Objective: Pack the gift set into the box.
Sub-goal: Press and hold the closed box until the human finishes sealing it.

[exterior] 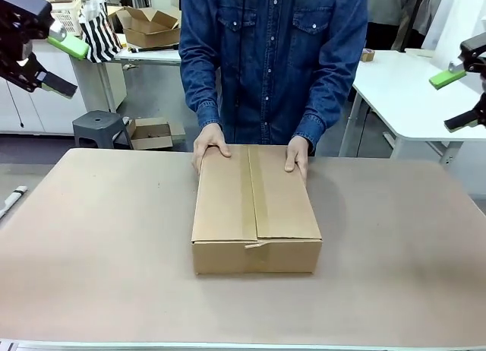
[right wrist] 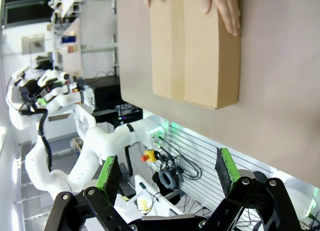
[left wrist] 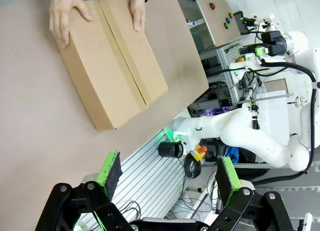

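- Now: box (exterior: 257, 207) closed, tape along the seam, flat on table (exterior: 91, 237); person's one hand (exterior: 209, 144) and other hand (exterior: 298, 152) rest on its far end.
- Left gripper (exterior: 67, 64): fingers wide apart, empty, raised; box well off to its right.
- Right gripper (exterior: 449, 102): wide apart, empty, raised; box well off to its left.

- The box (exterior: 256, 210) lies closed at the table's centre and blocks the middle
- At its 11 o'clock corner rests a hand (exterior: 209, 144), at 1 o'clock the other hand (exterior: 298, 152), barring the far end
- Bare table (exterior: 91, 237) lies open at 3, 6 and 9 o'clock
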`<control>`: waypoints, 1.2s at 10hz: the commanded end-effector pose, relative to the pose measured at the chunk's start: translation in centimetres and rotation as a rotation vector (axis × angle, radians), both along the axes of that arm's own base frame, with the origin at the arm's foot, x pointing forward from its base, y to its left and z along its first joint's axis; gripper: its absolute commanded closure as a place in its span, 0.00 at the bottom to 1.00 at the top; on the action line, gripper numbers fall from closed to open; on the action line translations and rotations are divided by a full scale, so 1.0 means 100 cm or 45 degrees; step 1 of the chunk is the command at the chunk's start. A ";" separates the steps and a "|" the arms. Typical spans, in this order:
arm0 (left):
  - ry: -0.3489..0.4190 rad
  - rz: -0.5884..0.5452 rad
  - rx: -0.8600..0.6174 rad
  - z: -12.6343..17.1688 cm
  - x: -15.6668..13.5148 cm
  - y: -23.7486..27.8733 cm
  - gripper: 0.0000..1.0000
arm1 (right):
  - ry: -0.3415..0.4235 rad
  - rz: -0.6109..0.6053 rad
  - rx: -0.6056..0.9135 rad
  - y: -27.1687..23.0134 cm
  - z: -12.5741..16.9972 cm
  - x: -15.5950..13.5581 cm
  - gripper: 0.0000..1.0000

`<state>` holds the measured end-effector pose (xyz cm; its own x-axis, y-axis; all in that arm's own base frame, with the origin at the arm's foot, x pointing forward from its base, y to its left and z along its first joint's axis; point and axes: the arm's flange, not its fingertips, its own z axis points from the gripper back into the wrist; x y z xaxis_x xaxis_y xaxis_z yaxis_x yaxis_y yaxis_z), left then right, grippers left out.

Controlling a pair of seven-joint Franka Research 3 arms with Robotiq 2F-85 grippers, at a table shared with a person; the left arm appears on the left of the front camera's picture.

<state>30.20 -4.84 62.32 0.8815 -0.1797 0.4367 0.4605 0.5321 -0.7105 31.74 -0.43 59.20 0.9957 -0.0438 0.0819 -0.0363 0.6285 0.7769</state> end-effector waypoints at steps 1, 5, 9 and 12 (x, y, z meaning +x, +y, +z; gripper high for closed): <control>0.001 -0.002 -0.028 0.000 -0.001 -0.001 0.00 | -0.031 0.011 -0.013 -0.001 -0.004 0.001 0.00; 0.001 -0.002 -0.028 0.000 -0.001 -0.001 0.00 | -0.031 0.011 -0.013 -0.001 -0.004 0.001 0.00; 0.001 -0.002 -0.028 0.000 -0.001 -0.001 0.00 | -0.031 0.011 -0.013 -0.001 -0.004 0.001 0.00; 0.001 -0.002 -0.028 0.000 -0.001 -0.001 0.00 | -0.031 0.011 -0.013 -0.001 -0.004 0.001 0.00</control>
<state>30.20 -4.84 62.32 0.8815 -0.1797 0.4367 0.4605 0.5321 -0.7105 31.74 -0.44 59.19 0.9957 -0.0437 0.0822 -0.0366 0.6285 0.7769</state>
